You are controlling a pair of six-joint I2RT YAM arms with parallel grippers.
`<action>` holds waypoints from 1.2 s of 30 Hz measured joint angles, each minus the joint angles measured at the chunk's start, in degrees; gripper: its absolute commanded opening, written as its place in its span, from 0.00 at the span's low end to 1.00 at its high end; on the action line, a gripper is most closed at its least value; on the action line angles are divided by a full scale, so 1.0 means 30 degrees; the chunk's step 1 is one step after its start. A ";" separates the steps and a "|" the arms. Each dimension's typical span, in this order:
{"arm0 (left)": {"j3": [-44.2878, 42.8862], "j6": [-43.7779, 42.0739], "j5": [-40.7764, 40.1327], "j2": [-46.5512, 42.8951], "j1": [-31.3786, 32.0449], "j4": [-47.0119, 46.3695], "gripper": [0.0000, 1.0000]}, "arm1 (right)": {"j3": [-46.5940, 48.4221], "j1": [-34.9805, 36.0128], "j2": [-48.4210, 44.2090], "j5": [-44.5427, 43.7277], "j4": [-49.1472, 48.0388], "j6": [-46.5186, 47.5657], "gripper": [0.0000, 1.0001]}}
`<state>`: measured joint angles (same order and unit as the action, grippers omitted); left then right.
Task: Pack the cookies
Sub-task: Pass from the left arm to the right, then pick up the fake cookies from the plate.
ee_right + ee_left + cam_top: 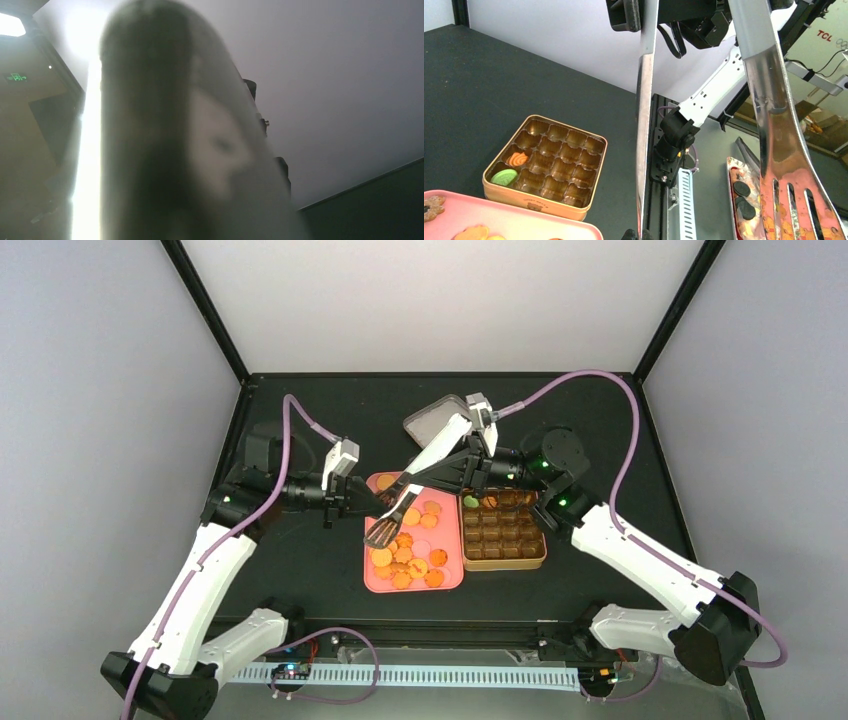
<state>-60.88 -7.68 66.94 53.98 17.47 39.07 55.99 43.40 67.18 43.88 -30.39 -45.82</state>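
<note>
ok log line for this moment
left hand: shut on tongs | right hand: at tongs handle, grip unclear | cookies: most on pink tray, two in tin

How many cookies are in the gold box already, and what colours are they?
Green cookie: 1
Orange cookie: 1
Total in the gold box: 2

From above and behind, one camera looked down on the whole tabletop (300,565). The left wrist camera looked low past the tongs (774,125) at the gold box (531,202) and cookies (516,159) — shared with overhead. The right wrist camera faced upward, blocked by a close blur.
</note>
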 measured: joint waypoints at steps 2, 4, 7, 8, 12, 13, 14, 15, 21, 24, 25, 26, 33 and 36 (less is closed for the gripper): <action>0.0029 0.0095 0.0109 0.0000 0.0000 -0.0066 0.01 | 0.0000 -0.0015 0.0022 0.0022 -0.0044 -0.0022 0.49; 0.0117 0.0117 0.0197 0.0000 0.0000 -0.0095 0.03 | 0.0000 -0.0015 0.0058 0.0022 -0.0044 -0.0058 0.45; 0.0204 0.0117 0.0262 0.0007 0.0000 -0.0073 0.13 | 0.0007 -0.0029 0.0204 0.0000 -0.0015 -0.0044 0.41; 0.0226 0.0058 0.0262 0.0007 0.0000 -0.0051 0.21 | 0.0007 -0.0029 0.0219 -0.0007 0.0073 0.0022 0.41; 0.0226 -0.0495 -0.0459 0.0182 0.0000 0.0189 0.45 | 0.0248 0.0015 0.0175 -0.0357 0.1756 0.1078 0.37; 0.0211 -0.0831 -0.0860 0.0277 -0.0029 0.0423 0.51 | 0.0342 0.0044 0.0080 -0.0714 0.2623 0.1683 0.36; 0.0211 -0.1158 -0.1326 0.0350 -0.0087 0.0670 0.53 | 0.0386 0.0044 -0.0036 -0.1122 0.3461 0.2346 0.36; 0.0204 -0.1508 -0.1945 0.0503 -0.0233 0.0991 0.56 | 0.0401 0.0044 -0.0175 -0.1508 0.4240 0.2936 0.36; 0.0211 -0.3876 -0.5115 0.2426 -0.3002 0.2623 0.69 | 0.0080 0.0044 -0.1056 -0.4852 0.8590 0.6324 0.35; 0.0211 -0.4830 -0.6754 0.3541 -0.4175 0.3220 0.75 | -0.0699 0.0160 -0.1297 -0.6309 0.9479 0.7315 0.34; 0.0219 -0.5056 -0.7300 0.3796 -0.4466 0.3315 0.76 | -0.0976 0.0233 -0.1311 -0.6798 0.9777 0.7628 0.34; 0.0233 -0.5304 -0.7854 0.4014 -0.4728 0.3453 0.76 | -0.1290 0.0379 -0.1319 -0.7424 1.0069 0.7919 0.34; 0.0342 -0.6251 -1.0666 0.4575 -0.6375 0.3861 0.78 | -0.2754 0.2142 -0.0510 -1.1453 1.1482 0.9573 0.33; 0.0350 -0.6433 -1.1242 0.4568 -0.6761 0.3905 0.78 | -0.2856 0.2667 0.0168 -1.2874 1.1570 0.9879 0.32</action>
<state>-59.83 -26.98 33.21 67.68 -2.81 50.78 47.42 51.40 67.68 5.26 4.32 -16.19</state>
